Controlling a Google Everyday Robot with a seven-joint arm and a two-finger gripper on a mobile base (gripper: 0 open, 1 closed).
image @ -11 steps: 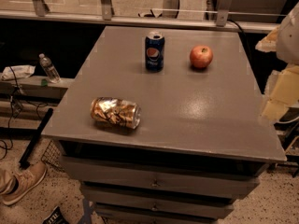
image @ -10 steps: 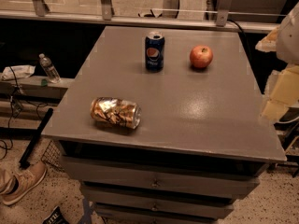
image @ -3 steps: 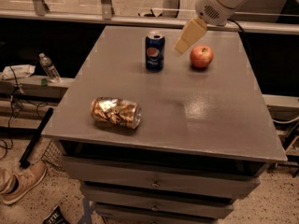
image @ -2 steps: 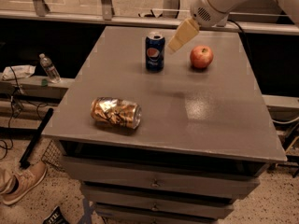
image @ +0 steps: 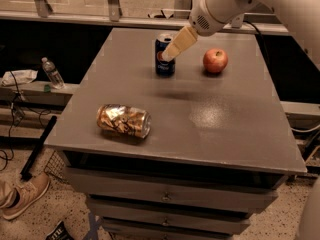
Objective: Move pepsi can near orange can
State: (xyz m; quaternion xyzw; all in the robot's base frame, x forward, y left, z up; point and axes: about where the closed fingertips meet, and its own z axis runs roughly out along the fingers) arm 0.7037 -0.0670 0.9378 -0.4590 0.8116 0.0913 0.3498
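The pepsi can (image: 163,61) stands upright at the far middle of the grey table (image: 225,119); it is dark blue with a round logo and a silver top. The orange can (image: 123,120) lies on its side near the table's front left, dented and shiny. My gripper (image: 172,50) reaches in from the upper right on a white arm (image: 225,4). Its tan fingers (image: 180,41) hang just in front of the upper right part of the pepsi can and cover some of it.
A red apple (image: 215,60) sits right of the pepsi can. A plastic water bottle (image: 51,73) stands on a low shelf to the left. Drawers (image: 165,196) run below the table front. A shoe (image: 22,196) lies on the floor at lower left.
The arm came in from the right edge and swung left across the back of the table. In the last second the gripper moved from between the apple and the pepsi can to just in front of the can.
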